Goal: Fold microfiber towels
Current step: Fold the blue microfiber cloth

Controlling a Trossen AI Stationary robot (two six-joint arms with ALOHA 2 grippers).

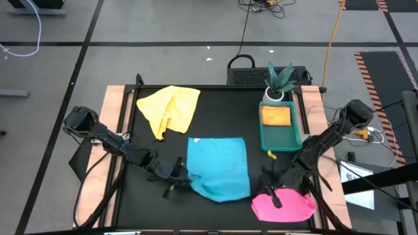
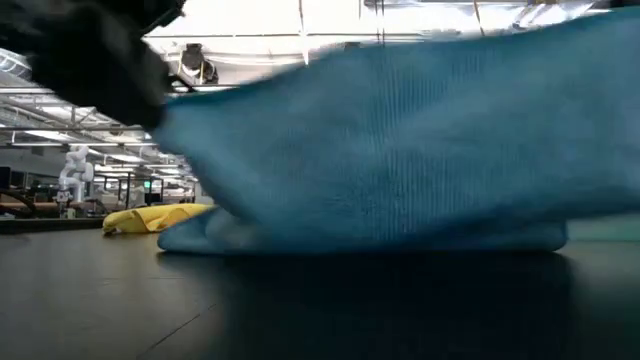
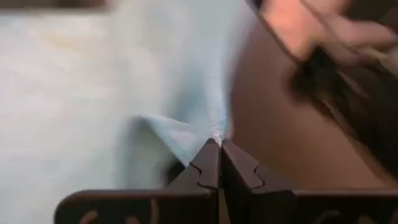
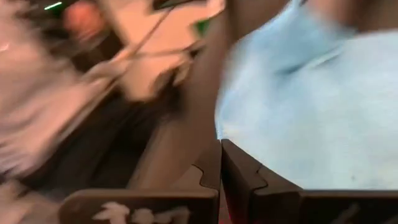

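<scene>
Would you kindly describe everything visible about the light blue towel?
The light blue towel is a soft, finely ribbed microfiber cloth lying roughly square on the black table, near its middle and front. Its front-left corner looks lifted or bunched where the left gripper has its jaws shut on the edge. The low view shows its near edge held up off the tabletop. It lies apart from the yellow and pink towels.

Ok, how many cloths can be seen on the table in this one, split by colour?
Yellow cloth: 1
Light blue cloth: 1
Pink cloth: 1
Total: 3 cloths. An orange-yellow item sits in the green tray; whether it is a cloth can't be told.
</scene>
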